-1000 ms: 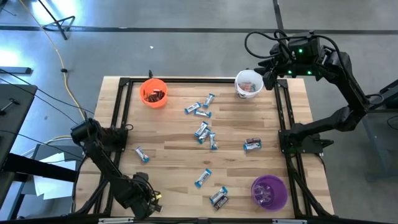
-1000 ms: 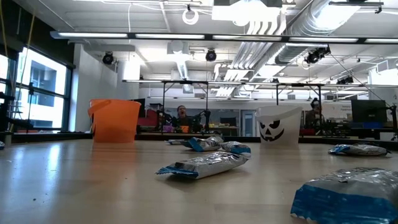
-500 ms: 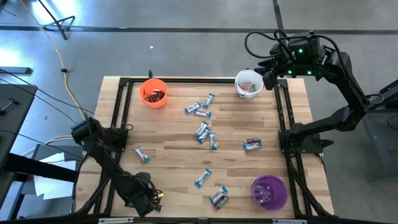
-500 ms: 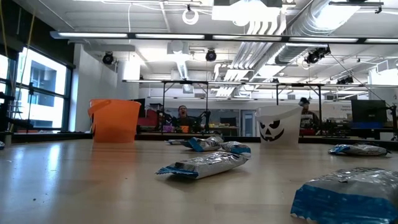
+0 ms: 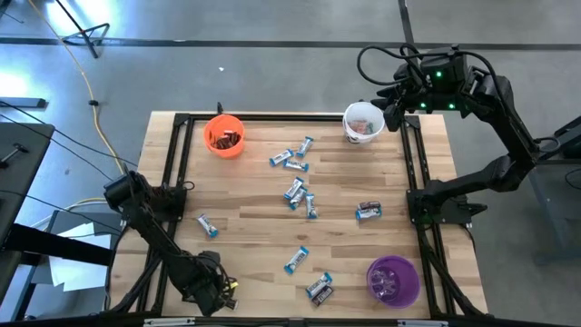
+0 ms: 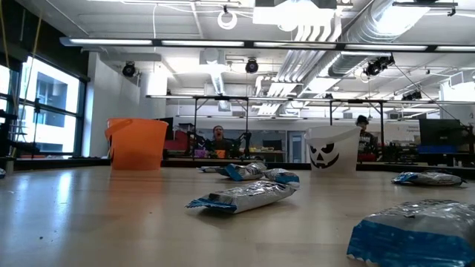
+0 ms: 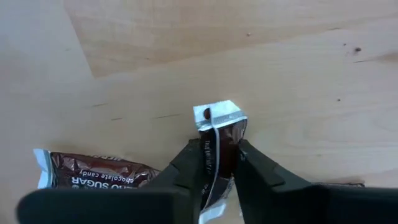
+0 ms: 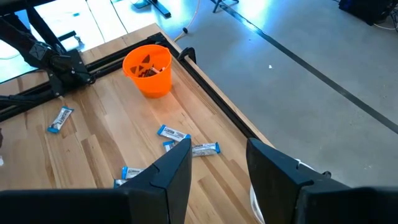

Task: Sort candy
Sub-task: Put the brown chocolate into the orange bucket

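Left gripper [image 7: 219,163] pinching 1 dark brown candy [image 7: 219,134]

Light, crinkly, probably slippery foil; mid-body grip looks safest. Right gripper [image 8: 219,163] gapes over the white cup [image 5: 362,123].

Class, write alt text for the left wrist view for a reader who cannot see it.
The left gripper pinches a dark brown wrapped candy with a white crimped end between two dark fingers over the pale wooden table. A second brown chocolate candy wrapper lies flat beside it.
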Controlling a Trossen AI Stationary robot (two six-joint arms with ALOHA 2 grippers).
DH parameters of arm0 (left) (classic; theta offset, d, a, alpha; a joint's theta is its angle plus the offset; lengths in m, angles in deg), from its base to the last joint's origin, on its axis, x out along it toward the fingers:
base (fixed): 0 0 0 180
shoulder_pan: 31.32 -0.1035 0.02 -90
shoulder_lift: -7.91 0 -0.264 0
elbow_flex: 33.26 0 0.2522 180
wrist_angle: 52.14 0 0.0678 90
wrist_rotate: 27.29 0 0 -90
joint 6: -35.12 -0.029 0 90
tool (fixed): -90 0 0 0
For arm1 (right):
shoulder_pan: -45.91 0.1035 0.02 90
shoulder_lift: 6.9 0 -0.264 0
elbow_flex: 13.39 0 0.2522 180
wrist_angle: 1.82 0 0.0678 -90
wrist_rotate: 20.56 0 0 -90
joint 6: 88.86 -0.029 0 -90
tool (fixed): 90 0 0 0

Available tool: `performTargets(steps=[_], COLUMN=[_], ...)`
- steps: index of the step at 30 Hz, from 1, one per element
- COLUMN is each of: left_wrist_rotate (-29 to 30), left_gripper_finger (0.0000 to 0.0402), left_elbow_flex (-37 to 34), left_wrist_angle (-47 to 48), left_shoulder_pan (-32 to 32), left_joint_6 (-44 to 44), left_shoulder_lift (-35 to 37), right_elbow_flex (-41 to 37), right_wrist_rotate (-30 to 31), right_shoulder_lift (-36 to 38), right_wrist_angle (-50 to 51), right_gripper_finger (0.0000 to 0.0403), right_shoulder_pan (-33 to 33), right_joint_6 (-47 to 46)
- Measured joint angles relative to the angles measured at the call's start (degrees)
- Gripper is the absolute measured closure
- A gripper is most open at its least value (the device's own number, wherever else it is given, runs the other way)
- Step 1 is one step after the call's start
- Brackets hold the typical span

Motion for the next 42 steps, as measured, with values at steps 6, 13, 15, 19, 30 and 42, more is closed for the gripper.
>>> performTargets(steps=[6, 13, 15, 19, 30, 42], left_wrist_rotate=[0.9, 9.3, 10.5, 12.9, 27.0, 38.2], left_gripper_finger=[0.0366, 0.0369, 0.0369, 0.0369, 0.0369, 0.0369], left_elbow_flex=[-0.1, -0.3, -0.3, -0.3, -0.2, -0.2], left_wrist_angle=[0.0, 1.6, 2.5, 5.0, 11.4, 14.8], left_shoulder_pan=[-0.4, -2.7, -3.7, -7.3, -20.4, -39.2], left_joint_6=[-2.8, -6.4, -8.1, -12.0, -27.0, -48.6], left_shoulder_lift=[0.8, 4.3, 5.7, 8.9, 20.6, 33.0], right_elbow_flex=[0.0, 0.0, 0.0, 0.0, 0.0, 0.0], right_wrist_rotate=[0.0, 0.0, 0.0, 0.0, 0.0, 0.0], right_shoulder_lift=[0.0, 0.0, 0.0, 0.0, 0.0, 0.0], right_wrist_angle=[0.0, 0.0, 0.0, 0.0, 0.0, 0.0], right_gripper_finger=[0.0253, 0.0253, 0.0253, 0.0253, 0.0253, 0.0253], right_shoulder_pan=[0.0, 0.0, 0.0, 0.0, 0.0, 0.0], right_joint_6=[0.0, 0.0, 0.0, 0.0, 0.0, 0.0])
